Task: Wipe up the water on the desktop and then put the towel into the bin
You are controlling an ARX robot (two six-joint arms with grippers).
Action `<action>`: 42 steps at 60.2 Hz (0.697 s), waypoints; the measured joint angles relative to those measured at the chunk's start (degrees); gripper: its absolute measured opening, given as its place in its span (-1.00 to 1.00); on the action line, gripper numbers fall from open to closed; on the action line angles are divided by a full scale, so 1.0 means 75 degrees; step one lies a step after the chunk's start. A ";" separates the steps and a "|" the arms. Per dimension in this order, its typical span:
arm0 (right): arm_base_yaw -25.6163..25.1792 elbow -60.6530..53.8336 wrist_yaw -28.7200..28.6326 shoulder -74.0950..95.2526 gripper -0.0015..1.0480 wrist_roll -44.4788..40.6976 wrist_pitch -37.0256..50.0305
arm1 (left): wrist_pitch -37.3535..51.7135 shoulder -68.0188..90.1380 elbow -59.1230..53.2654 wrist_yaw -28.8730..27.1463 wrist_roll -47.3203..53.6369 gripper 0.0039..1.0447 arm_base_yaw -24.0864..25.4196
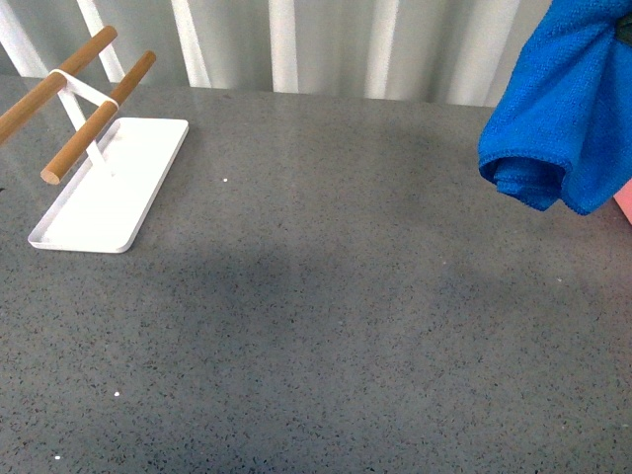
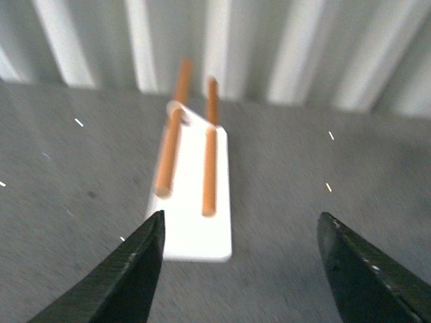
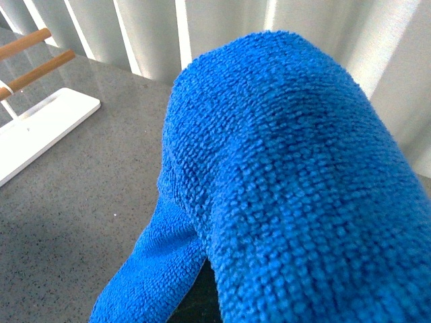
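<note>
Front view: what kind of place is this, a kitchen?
Probably a workbench set up like a kitchen counter, though I can't be sure: a speckled, stone-like desktop, a plain ribbed wall behind it, and a white tray with two wooden rods. A blue towel hangs at the right.

We are seeing the towel (image 3: 289, 182) hiding the right gripper, and the picture's edge is cutting off the bin (image 1: 626, 205).
</note>
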 joint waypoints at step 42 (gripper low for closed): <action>-0.0035 0.0038 0.0548 -0.0026 -0.92 -0.0641 -0.2057 | -0.1285 -0.3069 -0.1105 -0.0052 0.0093 -0.94 -0.0029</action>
